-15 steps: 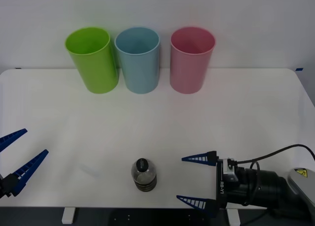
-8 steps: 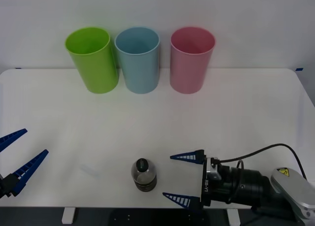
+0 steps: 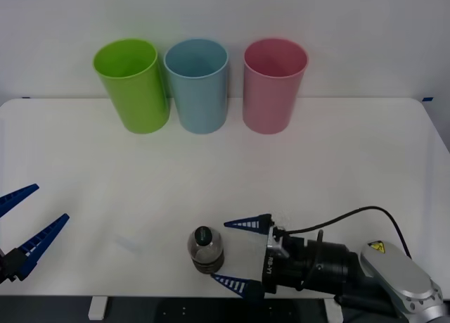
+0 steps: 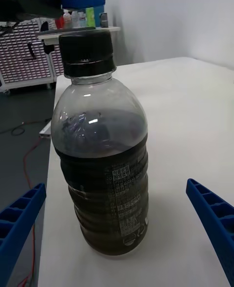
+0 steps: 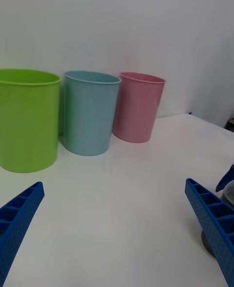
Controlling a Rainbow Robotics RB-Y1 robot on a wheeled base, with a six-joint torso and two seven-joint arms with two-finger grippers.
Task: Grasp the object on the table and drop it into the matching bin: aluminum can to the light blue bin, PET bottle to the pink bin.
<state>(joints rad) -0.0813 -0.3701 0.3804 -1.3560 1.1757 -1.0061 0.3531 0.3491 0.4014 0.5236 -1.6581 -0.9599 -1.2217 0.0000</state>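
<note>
Standing upright near the table's (image 3: 365,154) front edge: PET bottle (image 3: 206,250), clear, black cap, dark ribbed base. Right gripper (image 3: 237,255) just beside it, fingers spread wide, holding nothing. Left gripper (image 3: 28,233) idle at front-left corner, likewise spread. Judged light, smooth, slightly squashy; best taken around the ribbed lower body. Destination: pink bin (image 3: 273,86), back edge.

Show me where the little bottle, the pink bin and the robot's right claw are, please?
PET bottle (image 4: 100,170): right wrist view, on its dark ribbed body.
the pink bin (image 3: 271,98): front view, on its outer wall.
right gripper (image 3: 238,256): front view, midway between its open blue fingertips, just beside the bottle.
</note>
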